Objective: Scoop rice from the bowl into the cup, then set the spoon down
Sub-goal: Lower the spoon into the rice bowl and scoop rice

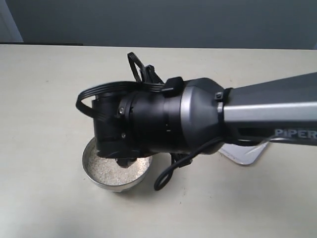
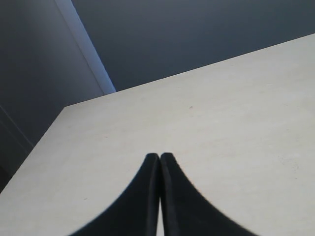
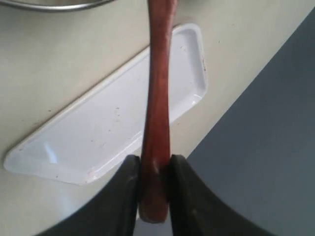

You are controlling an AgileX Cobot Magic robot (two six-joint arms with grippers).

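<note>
The wide steel bowl (image 1: 99, 179) sits on the table, filled with white rice (image 1: 111, 168). My right arm's bulky wrist (image 1: 163, 119) hangs over the bowl's far side and hides the gripper there. In the right wrist view my right gripper (image 3: 155, 164) is shut on the end of the reddish-brown spoon's handle (image 3: 157, 93). The handle runs toward a curved steel rim (image 3: 54, 5), and the spoon's head is out of view. The cup shows in no view. My left gripper (image 2: 159, 156) is shut on nothing above bare table.
A flat white tray (image 3: 98, 132) lies under the spoon handle; its corner (image 1: 245, 154) peeks out below the right arm. A black cable (image 1: 171, 171) loops down beside the bowl. The table's edge (image 2: 88, 101) meets a dark wall.
</note>
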